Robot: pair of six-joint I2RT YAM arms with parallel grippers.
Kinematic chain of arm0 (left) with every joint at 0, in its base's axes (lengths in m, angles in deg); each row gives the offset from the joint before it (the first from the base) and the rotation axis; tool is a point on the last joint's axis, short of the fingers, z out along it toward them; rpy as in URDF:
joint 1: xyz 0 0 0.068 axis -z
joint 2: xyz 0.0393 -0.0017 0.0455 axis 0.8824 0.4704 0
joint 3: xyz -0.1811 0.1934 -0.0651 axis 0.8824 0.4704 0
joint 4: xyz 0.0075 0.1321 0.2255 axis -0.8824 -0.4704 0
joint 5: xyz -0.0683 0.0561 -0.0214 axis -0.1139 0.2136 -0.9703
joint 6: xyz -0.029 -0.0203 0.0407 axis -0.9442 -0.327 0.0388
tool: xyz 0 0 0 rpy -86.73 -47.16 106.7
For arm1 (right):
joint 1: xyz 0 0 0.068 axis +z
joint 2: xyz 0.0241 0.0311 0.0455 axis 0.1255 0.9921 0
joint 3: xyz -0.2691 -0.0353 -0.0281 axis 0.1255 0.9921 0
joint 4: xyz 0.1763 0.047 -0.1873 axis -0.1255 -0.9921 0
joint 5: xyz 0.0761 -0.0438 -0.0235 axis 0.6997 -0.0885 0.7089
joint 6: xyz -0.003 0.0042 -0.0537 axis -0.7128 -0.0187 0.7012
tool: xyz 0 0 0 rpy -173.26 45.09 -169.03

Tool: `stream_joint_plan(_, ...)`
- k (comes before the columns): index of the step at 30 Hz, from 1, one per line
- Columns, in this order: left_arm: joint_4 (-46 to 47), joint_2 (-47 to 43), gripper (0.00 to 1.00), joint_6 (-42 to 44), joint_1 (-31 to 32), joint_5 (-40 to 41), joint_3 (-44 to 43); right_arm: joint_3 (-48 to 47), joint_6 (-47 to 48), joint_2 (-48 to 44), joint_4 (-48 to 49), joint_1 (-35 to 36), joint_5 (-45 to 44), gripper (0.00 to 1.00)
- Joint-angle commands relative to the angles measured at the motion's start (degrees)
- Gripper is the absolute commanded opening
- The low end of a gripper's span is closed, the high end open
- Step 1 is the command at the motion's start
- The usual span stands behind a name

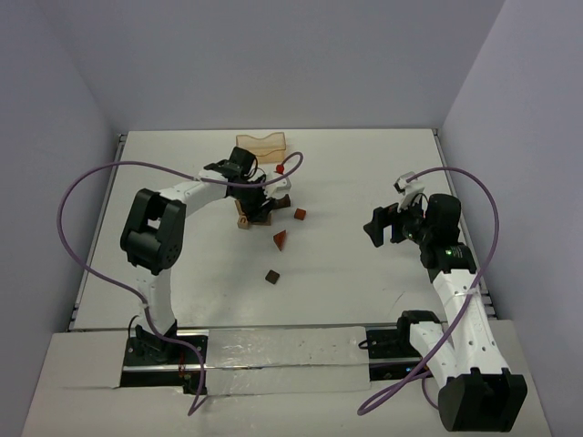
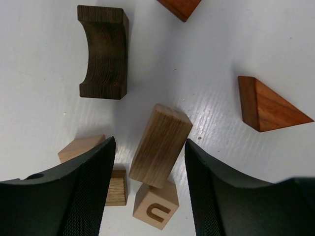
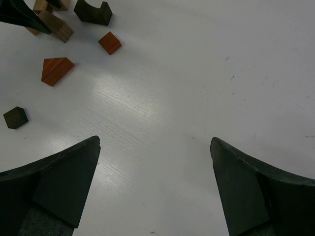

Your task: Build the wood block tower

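The wooden blocks lie loose on the white table. My left gripper (image 2: 150, 147) is open and straddles a tan cuboid (image 2: 160, 145), with a gap showing on each side of it. The cuboid leans on a pale cube carved with a U (image 2: 155, 206). A dark arch block (image 2: 103, 51) lies just beyond, and a reddish wedge (image 2: 268, 105) sits to the right. A tan wedge (image 2: 81, 147) and a small tan block (image 2: 117, 188) are beside the left finger. My right gripper (image 3: 155, 147) is open over bare table, far right of the blocks (image 1: 378, 226).
A pale orange tray (image 1: 261, 143) stands at the back near the wall. A red cube (image 1: 299, 215), a red wedge (image 1: 280, 239) and a dark cube (image 1: 271, 276) lie scattered in front of the left gripper (image 1: 264, 205). Purple cables loop above both arms.
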Motion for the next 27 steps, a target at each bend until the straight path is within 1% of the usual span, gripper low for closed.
stream_joint_plan(1, 2.2, 0.36, 0.64, 2.27, -0.15, 1.54, 0.06, -3.31, -0.01, 0.1, 0.04, -0.35, 1.35, 1.0)
stream_joint_plan(4, 1.77, 1.01, 0.56, 2.77, -0.09, 1.89, 0.14, -3.25, -0.08, -0.18, 0.2, -0.36, 1.13, 1.0)
stream_joint_plan(6, 1.42, 1.31, 0.45, 2.8, -0.07, 1.89, -0.11, -3.14, -0.02, -0.34, 0.22, -0.36, 0.83, 1.0)
stream_joint_plan(12, 0.97, 0.67, 0.32, 2.67, -0.07, 2.33, 0.1, -3.31, -0.5, 0.01, 0.31, -0.36, 0.25, 1.0)
stream_joint_plan(15, -0.14, -0.08, 0.2, 2.31, -0.08, 2.55, 0.15, -3.31, -0.56, 0.0, 0.41, -0.36, 0.28, 1.0)
stream_joint_plan(16, -0.82, -0.36, 0.14, 1.68, -0.13, 2.69, -0.07, -3.31, -0.6, -0.05, 0.46, -0.36, 0.24, 1.0)
stream_joint_plan(18, -1.4, -1.03, 0.08, -0.11, -0.18, 3.04, -0.8, -3.31, -0.65, -0.16, 0.48, -0.33, 0.21, 1.0)
stream_joint_plan(19, -1.89, -1.7, 0.01, -1.81, -0.24, 3.52, -1.47, -3.31, -0.71, -0.16, 0.48, -0.27, 0.21, 1.0)
stream_joint_plan(21, -2.35, -3.16, 0.0, -4.51, -1.32, 2.17, -3.02, -3.27, -0.72, -0.16, 0.48, -0.32, 0.21, 1.0)
stream_joint_plan(24, -1.68, -6.36, 0.0, -8.97, -4.9, -1.36, -4.37, -3.31, -0.63, -0.16, 0.48, -0.27, 0.19, 1.0)
stream_joint_plan(27, 1.32, -7.27, 0.0, -11.81, -7.71, 0.39, -5.76, -3.37, -0.63, -0.02, 0.66, -0.3, 0.21, 1.0)
